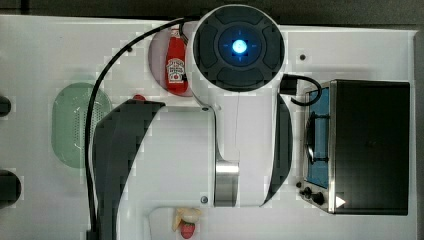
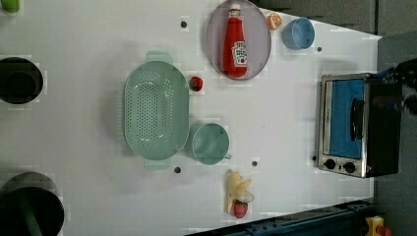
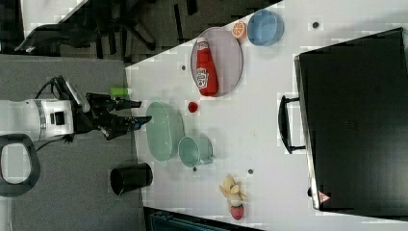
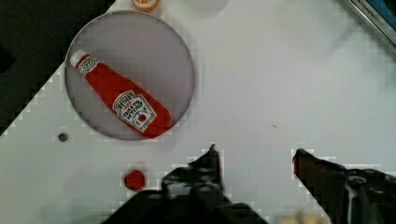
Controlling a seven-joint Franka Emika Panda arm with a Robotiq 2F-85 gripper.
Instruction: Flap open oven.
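Gripper fingers (image 4: pixel 212 161) sit closest to the wrist camera, parted with nothing between them; gripper (image 4: pixel 254 154) is released and empty. In the right view the gripper (image 3: pixel 130 111) hangs high off the table, above its bare middle, well apart from the oven (image 3: pixel 353 122).

Below the fingers in the wrist view: bare white table (image 4: pixel 280 93), a small red fruit (image 4: pixel 134 179), and the grey plate (image 4: pixel 130 74) with the ketchup bottle (image 4: pixel 123 102) lying flat on it. Oven corner just peeks at the frame edge (image 4: pixel 373 14).

Oven sits at the table edge on the top view's right (image 1: pixel 370 147), door shut, blue glass facing the table middle, bar handle (image 3: pixel 285 124) across the door, knobs at one end of the front (image 2: pixel 339 164). Step in hand, as I judge it: approach, not started on the door.

To do it well:
- cross the open table toward the oven, staying high over the clutter
- line the fingers up across the handle bar, mid-span, away from the knobs
- close around the bar, not beside it
- pull out and down along the door's arc; hinge seems opposite the handle, can't confirm
- keep the pull gentle, the oven may slide on the smooth top.
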